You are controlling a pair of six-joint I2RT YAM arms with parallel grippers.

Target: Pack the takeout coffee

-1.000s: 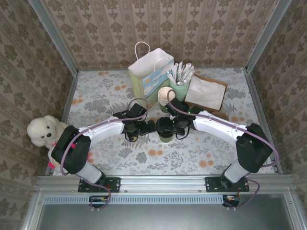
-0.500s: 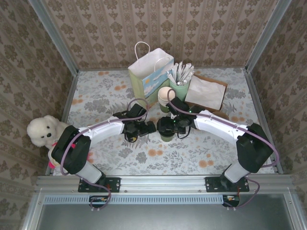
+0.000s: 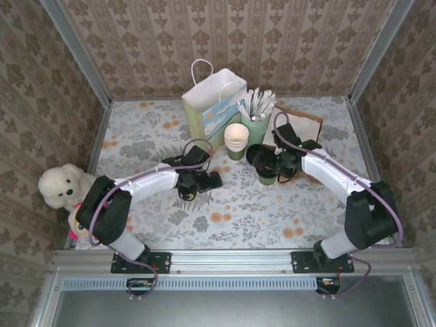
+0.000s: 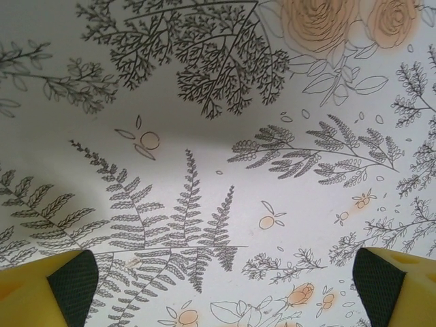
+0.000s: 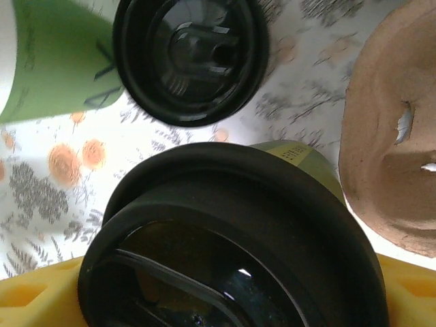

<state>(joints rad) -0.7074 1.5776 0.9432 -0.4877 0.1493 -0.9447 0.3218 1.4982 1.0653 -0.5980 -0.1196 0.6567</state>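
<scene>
The takeout coffee (image 3: pixel 267 179), a dark-green cup with a black lid (image 5: pixel 238 204), sits between the yellow fingers of my right gripper (image 3: pixel 270 167), which is shut on it. In the right wrist view the lid covers the lower half, and the gripper (image 5: pixel 225 300) clasps the cup from both sides. Whether the cup rests on the cloth or hangs just above it I cannot tell. My left gripper (image 3: pixel 210 180) stands open over the bare floral cloth, left of the cup. Nothing lies between the left gripper's (image 4: pixel 221 286) fingers.
A white paper bag (image 3: pixel 211 102) stands at the back. Beside it are a stack of lidless cups (image 3: pixel 236 138) and a pale-green cup of sticks (image 3: pixel 255 125). A second black lid (image 5: pixel 191 61) lies just beyond the held cup. A brown pulp carrier (image 5: pixel 392 136) is to the right. A plush bear (image 3: pixel 61 187) sits at the far left.
My right gripper has carried the lidded cup to the right and back, from the table's middle toward the brown carrier. The left gripper has stayed open in about the same place.
</scene>
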